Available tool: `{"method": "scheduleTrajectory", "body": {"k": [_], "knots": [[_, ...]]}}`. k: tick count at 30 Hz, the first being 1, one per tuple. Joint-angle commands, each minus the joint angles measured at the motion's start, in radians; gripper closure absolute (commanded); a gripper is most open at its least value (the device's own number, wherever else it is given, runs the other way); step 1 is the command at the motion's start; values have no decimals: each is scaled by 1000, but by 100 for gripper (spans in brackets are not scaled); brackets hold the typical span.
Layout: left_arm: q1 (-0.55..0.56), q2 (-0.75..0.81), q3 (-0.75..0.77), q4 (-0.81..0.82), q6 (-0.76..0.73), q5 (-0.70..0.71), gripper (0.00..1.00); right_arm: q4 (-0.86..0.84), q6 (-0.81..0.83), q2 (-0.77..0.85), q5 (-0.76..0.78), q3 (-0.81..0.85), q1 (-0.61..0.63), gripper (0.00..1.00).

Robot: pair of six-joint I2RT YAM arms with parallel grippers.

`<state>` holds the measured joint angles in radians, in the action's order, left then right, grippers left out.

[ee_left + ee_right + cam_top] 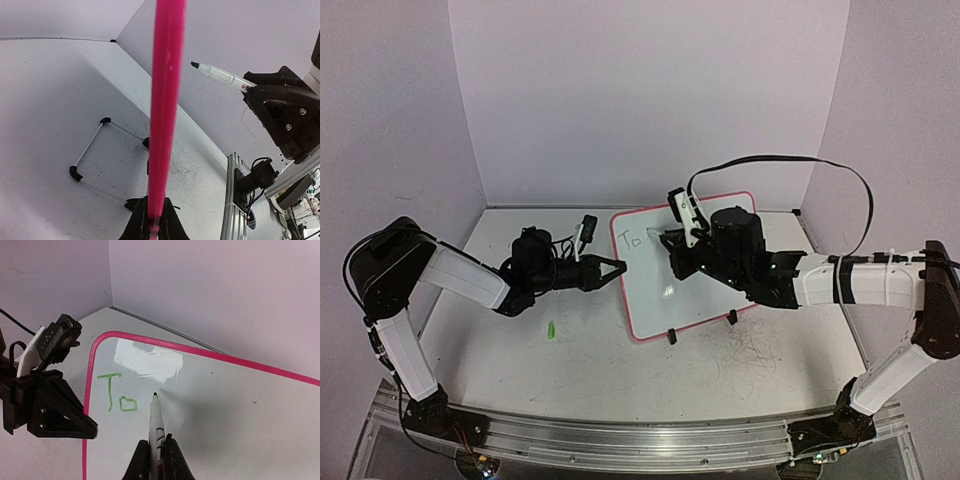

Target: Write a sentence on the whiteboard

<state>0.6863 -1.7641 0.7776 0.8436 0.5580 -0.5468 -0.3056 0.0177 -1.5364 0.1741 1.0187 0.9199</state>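
The whiteboard (695,295) with its pink rim stands tilted on black clip feet at mid-table. My left gripper (618,268) is shut on its left rim; the pink rim (162,100) runs up from between the jaws of that gripper (154,227). My right gripper (670,240) is shut on a white marker (156,420) over the board's upper left. The gripper (156,455) holds the tip just right of the green letters "To" (117,392). I cannot tell whether the tip touches. The marker (220,75) also shows in the left wrist view.
A small green cap (550,329) lies on the grey table left of the board. The tabletop carries old scribbles (750,355) at the front right. The board's wire stand (90,150) rests on the table. Walls close in the back and sides.
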Motion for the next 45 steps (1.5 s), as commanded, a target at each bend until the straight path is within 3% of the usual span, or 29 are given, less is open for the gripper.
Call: {"method": "scheduleTrajectory", "body": {"k": [1, 11, 34, 45], "knots": [[-3, 43, 8, 5, 39, -3, 100, -18, 14, 0, -18, 44, 5, 100], [-1, 47, 8, 1, 37, 0, 100, -24, -10, 25, 55, -9, 2, 100], [4, 43, 15, -7, 35, 5, 100, -24, -10, 6, -29, -16, 2, 100], [4, 46, 15, -12, 30, 6, 100, -15, -44, 12, 7, -34, 2, 100]]}}
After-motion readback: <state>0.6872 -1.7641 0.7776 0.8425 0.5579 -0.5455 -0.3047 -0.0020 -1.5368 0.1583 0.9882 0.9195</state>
